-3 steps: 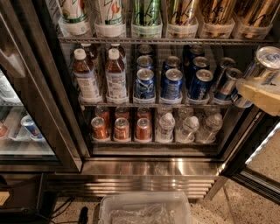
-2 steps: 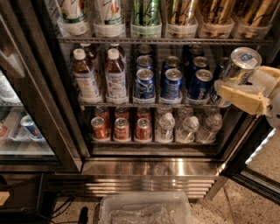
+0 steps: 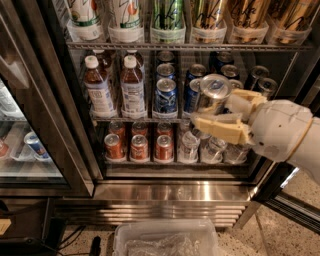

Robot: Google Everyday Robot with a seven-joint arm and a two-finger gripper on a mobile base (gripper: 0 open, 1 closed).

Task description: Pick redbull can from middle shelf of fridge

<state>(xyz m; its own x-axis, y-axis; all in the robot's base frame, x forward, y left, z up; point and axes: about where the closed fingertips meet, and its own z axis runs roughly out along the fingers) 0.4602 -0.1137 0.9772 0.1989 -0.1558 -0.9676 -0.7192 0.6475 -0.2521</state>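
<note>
My gripper (image 3: 215,107) comes in from the right on a white arm and is shut on the redbull can (image 3: 214,94), a slim silver can with a pull-tab top. One cream finger (image 3: 220,127) lies below the can and the other behind it on the right. The can hangs in front of the right half of the middle shelf (image 3: 135,119) of the fridge (image 3: 75,150). Brown white-capped bottles (image 3: 100,85) and wider dark-blue cans (image 3: 166,95) stand on that shelf. My arm hides the shelf's right end.
Tall colourful cans (image 3: 169,15) fill the rack above. Orange-red cans (image 3: 139,147) and clear bottles (image 3: 189,146) stand on the rack below. A stainless louvred base (image 3: 170,200) and a clear plastic bin (image 3: 165,240) lie underneath. A second cooler (image 3: 20,145) is at the left.
My gripper has moved left from the right edge with the can in it. It now sits larger in view, in front of the shelf's blue cans.
</note>
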